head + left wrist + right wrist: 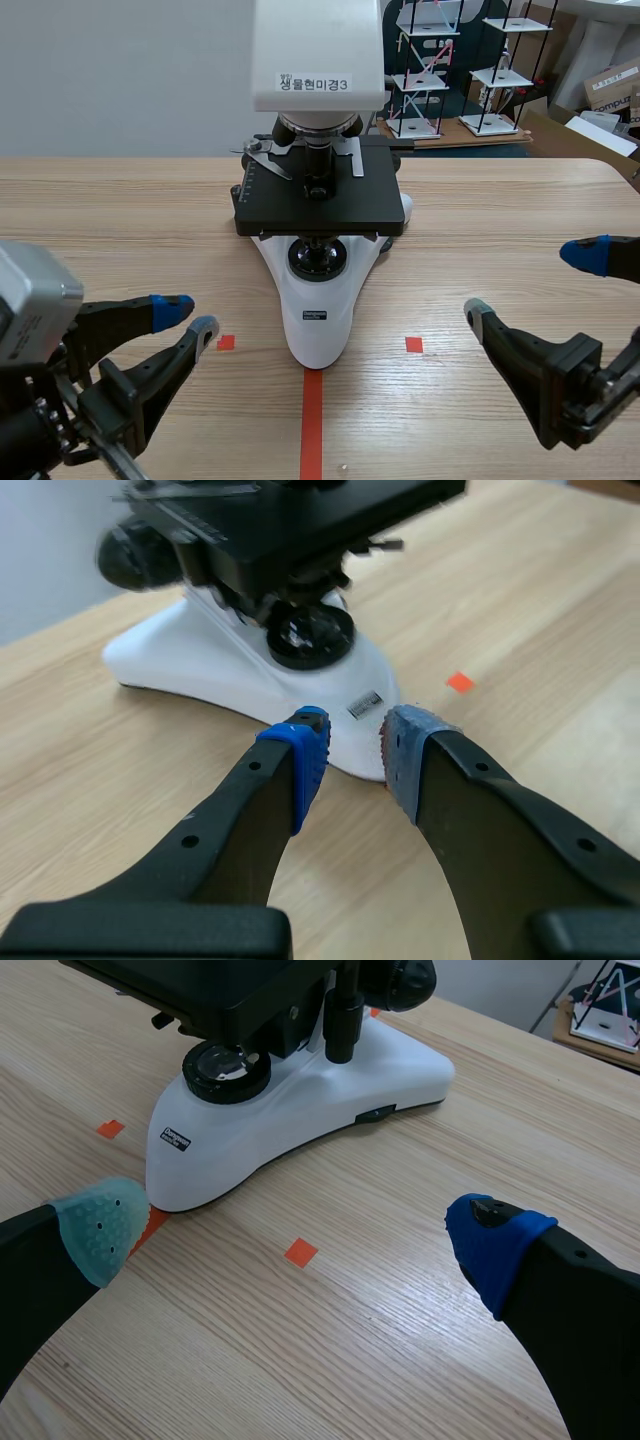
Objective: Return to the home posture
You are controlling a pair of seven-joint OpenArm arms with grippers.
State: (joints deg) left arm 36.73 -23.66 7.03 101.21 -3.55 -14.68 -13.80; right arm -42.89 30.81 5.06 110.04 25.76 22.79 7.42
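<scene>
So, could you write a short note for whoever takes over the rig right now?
Left gripper: open, narrow gap, empty, low over the table, pointing at the base of the microscope.
Right gripper: wide open, empty, low at the other side.
The microscope stands upright at the middle; neither gripper touches it.
Done: both grippers are free.
To do: confirm the home posture; I cannot tell from here.

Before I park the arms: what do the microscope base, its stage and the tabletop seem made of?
The microscope base looks glossy white and smoothly moulded: painted metal or plastic, cannot tell which. The stage is a flat matte black plate, probably coated metal. The table shows light wood grain, possibly laminate.
</scene>
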